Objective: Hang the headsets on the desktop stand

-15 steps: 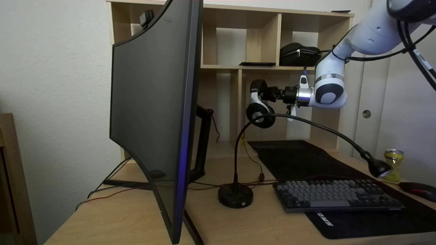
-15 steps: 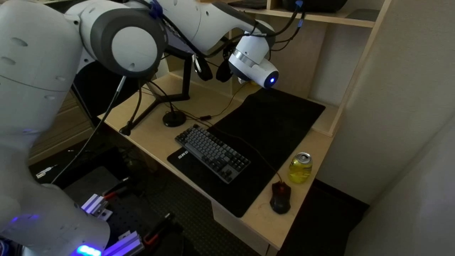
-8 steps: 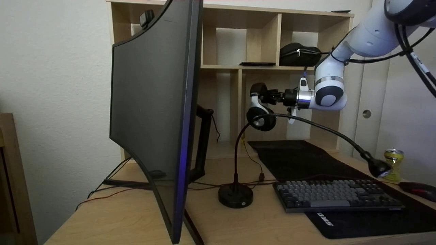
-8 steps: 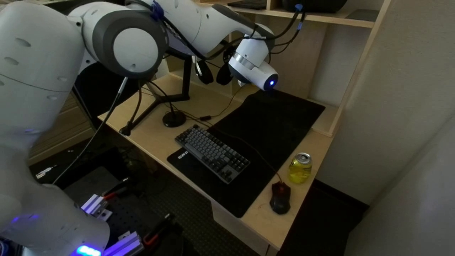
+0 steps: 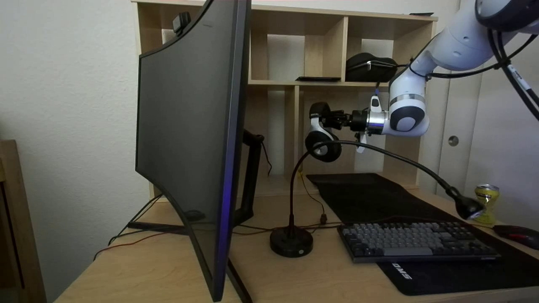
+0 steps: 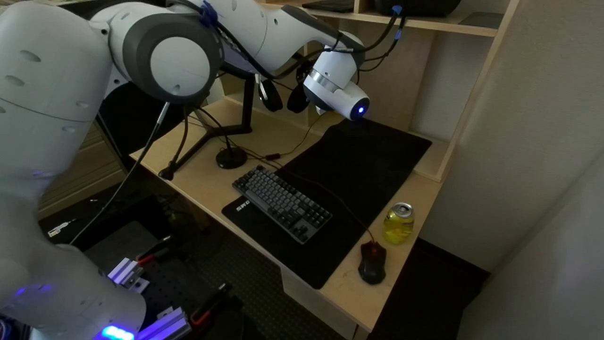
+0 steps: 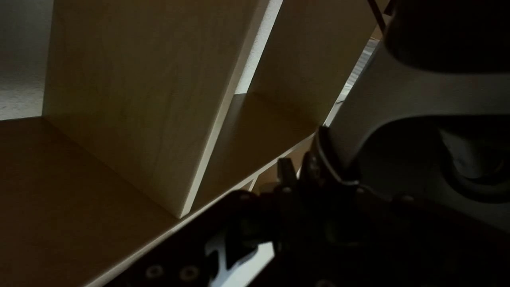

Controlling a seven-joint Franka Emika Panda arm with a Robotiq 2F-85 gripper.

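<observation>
Pickup looks done: your tool (image 5: pixel 329 119) grips the headset (image 5: pixel 318 135) above the worktop (image 5: pixel 303 282); you likely have yet to hang it.

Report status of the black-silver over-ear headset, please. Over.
Black two-fingered gripper shut on headset. Headset aloft over pale wooden desk. Black gooseneck arm on round base overlaps headset in an exterior view; clearance unclear.

Gripper (image 7: pixel 295 181) clamped on headset (image 7: pixel 410 93)

The headset's pale side curves out of shadow. The dark gripper partly hides the front edge of a wooden shelf (image 7: pixel 91 191); a panel (image 7: pixel 147 91) meets the shelf, its corner beside that edge.
</observation>
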